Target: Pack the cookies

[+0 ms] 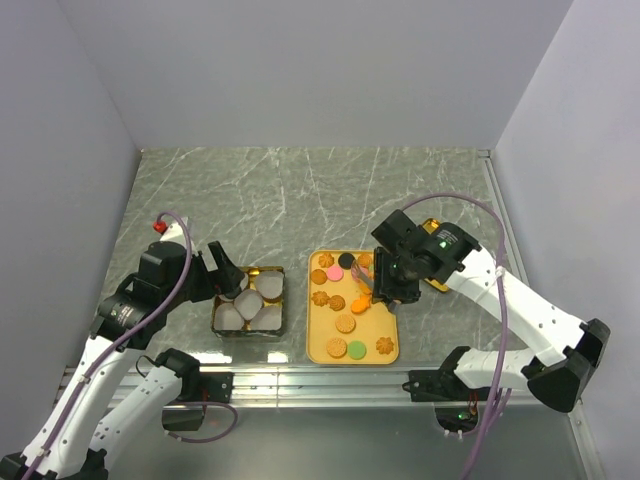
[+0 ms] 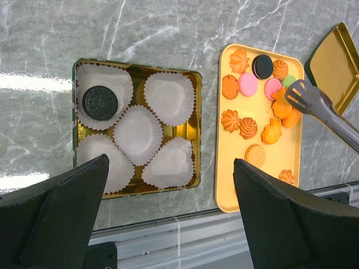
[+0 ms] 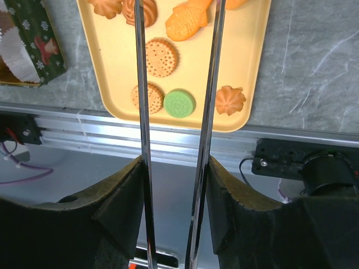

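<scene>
Grey marble table [image 1: 300, 190] is carrying a yellow tray [image 2: 233, 185] of cookies [image 2: 248, 128]. One dark cookie [image 2: 100, 102] is sitting in a paper cup [image 2: 120, 78] inside the gold tin [image 2: 190, 130]. Right gripper [image 3: 174, 190] is clamping metal tongs [image 2: 322, 109] over the tray. Left gripper [image 2: 170, 168] is hanging above the tin, fingers spread wide.

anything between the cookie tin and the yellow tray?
Nothing. Only a bare strip of grey marble table separates the tin from the tray, clearest in the left wrist view.
</scene>
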